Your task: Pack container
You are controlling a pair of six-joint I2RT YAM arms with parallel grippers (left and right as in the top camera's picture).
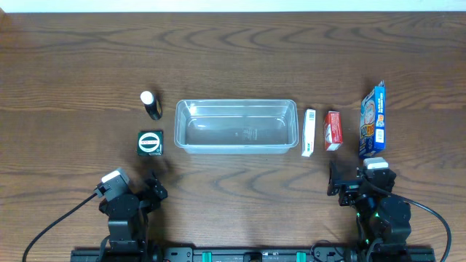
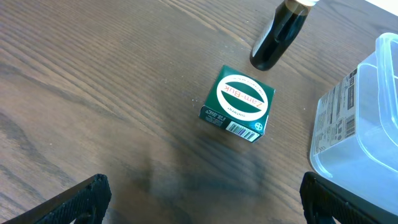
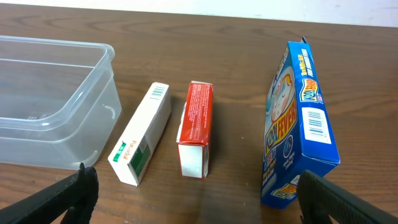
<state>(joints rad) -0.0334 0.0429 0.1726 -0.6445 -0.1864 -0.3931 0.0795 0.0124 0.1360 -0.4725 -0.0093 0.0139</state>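
The clear plastic container (image 1: 237,126) stands empty mid-table; its corner shows in the left wrist view (image 2: 367,130) and the right wrist view (image 3: 50,112). A green square box (image 1: 151,143) (image 2: 239,103) and a dark bottle with a white cap (image 1: 151,105) (image 2: 280,34) lie to its left. A white box (image 1: 309,132) (image 3: 142,133), a red box (image 1: 333,130) (image 3: 196,127) and a blue box (image 1: 372,120) (image 3: 298,124) lie to its right. My left gripper (image 1: 154,191) (image 2: 202,199) is open and empty, near the green box. My right gripper (image 1: 349,185) (image 3: 199,199) is open and empty, below the right-hand boxes.
The brown wooden table (image 1: 233,58) runs to the far edge behind the objects. A black rail (image 1: 240,255) and cables lie along the front edge between the two arm bases.
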